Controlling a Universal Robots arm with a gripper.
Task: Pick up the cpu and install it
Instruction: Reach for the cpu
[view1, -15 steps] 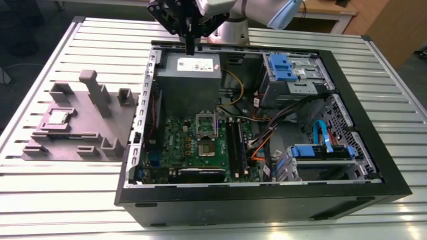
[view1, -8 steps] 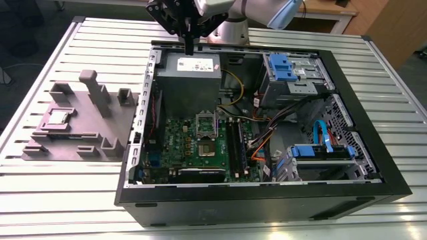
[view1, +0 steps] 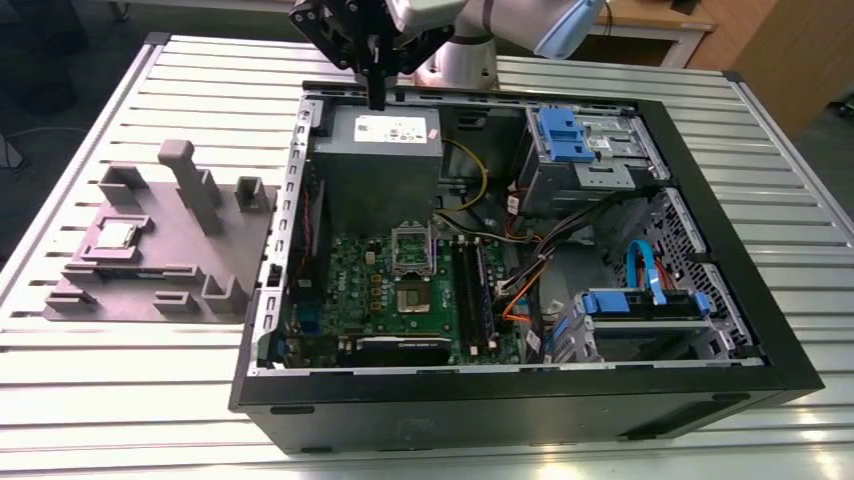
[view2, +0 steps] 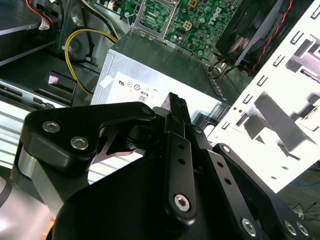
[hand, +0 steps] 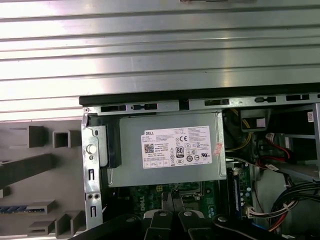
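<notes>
Slatted metal counter (view1: 120, 390) carries an open PC case (view1: 534, 410) and a grey block (view1: 187, 262). The cpu (view1: 118, 235) lies on the block, at the exterior view's left. Well apart, the tool (view1: 378, 98) hovers over the case's power supply (view1: 380, 160), jaws pinched narrow, nothing held.

A metal table (view1: 134, 400) of long ribbed slats carried everything. Two things stood directly on it. An open black computer case (view1: 467, 420) lay on its side over the middle and the exterior view's right part. Just beside it, toward the exterior view's left, sat a flat grey block (view1: 160, 270) with upright posts. The slats around both were bare.
</notes>
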